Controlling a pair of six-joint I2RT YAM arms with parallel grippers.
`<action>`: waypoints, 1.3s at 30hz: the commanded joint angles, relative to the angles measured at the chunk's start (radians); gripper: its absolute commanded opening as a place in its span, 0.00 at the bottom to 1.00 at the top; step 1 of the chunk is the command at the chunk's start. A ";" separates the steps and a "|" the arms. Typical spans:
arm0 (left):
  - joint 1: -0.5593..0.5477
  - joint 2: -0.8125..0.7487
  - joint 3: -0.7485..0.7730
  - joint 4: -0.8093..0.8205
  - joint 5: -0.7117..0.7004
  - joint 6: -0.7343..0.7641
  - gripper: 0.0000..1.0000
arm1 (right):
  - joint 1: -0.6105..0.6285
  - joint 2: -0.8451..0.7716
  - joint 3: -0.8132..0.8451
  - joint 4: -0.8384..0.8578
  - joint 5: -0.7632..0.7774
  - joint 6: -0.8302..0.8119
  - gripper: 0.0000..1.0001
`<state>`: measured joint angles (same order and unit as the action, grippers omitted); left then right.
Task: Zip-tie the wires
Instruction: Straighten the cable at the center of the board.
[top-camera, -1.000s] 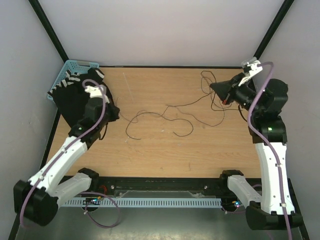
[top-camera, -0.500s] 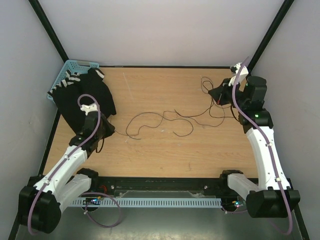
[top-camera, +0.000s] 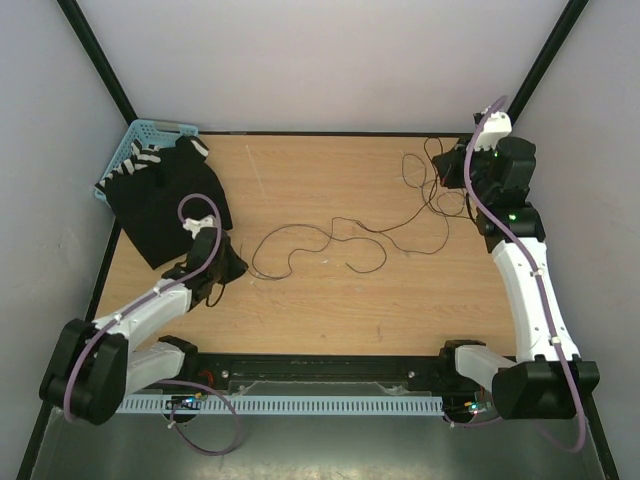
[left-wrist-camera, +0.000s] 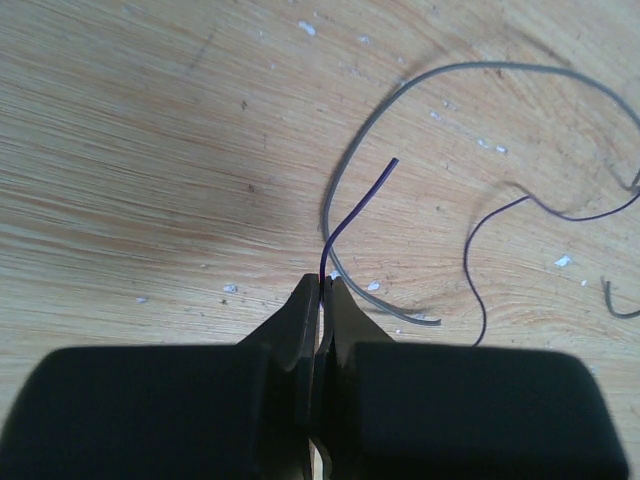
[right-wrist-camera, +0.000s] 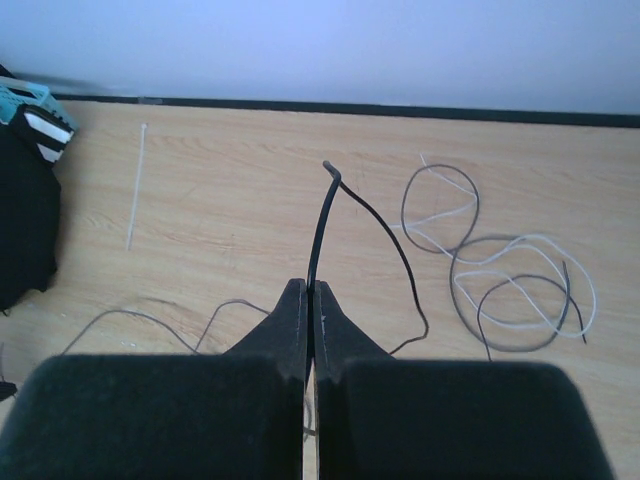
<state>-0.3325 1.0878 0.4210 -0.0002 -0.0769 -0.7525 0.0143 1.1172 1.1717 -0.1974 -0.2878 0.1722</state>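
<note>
The wires (top-camera: 330, 236) trail in thin dark loops across the middle of the table, with more coils (right-wrist-camera: 500, 285) at the back right. My left gripper (top-camera: 238, 268) sits low at their left end. It is shut on one fine dark wire (left-wrist-camera: 352, 212), whose free tip sticks out past the fingertips. My right gripper (top-camera: 446, 170) is near the back right corner, shut on a black wire (right-wrist-camera: 320, 225) that rises from between its fingers. The zip tie (right-wrist-camera: 135, 186) lies flat and free on the wood toward the back left (top-camera: 257, 170), away from both grippers.
A black cloth with white stripes (top-camera: 165, 200) lies at the back left, partly over a blue basket (top-camera: 135, 150). White and grey wire loops (right-wrist-camera: 440, 205) lie near the back wall. A grey wire (left-wrist-camera: 400, 100) curves just past the left fingertips.
The left arm has come off the black cloth, down and toward the table's near side, its wire end with it. The right gripper has swung toward the back right corner. The wire loops have shifted only a little.
</note>
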 joint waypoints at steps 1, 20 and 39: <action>-0.018 0.082 -0.005 0.078 -0.039 -0.042 0.00 | 0.001 0.010 0.037 0.081 -0.036 -0.006 0.00; -0.020 0.216 -0.018 0.118 -0.122 -0.055 0.13 | 0.091 0.096 0.062 -0.011 0.524 -0.133 0.00; -0.019 0.152 -0.020 0.109 -0.134 0.023 0.00 | 0.407 0.119 0.083 0.006 -0.029 -0.168 0.00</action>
<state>-0.3531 1.2533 0.4118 0.1257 -0.1928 -0.7517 0.3248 1.2243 1.2247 -0.2039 -0.2813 0.0422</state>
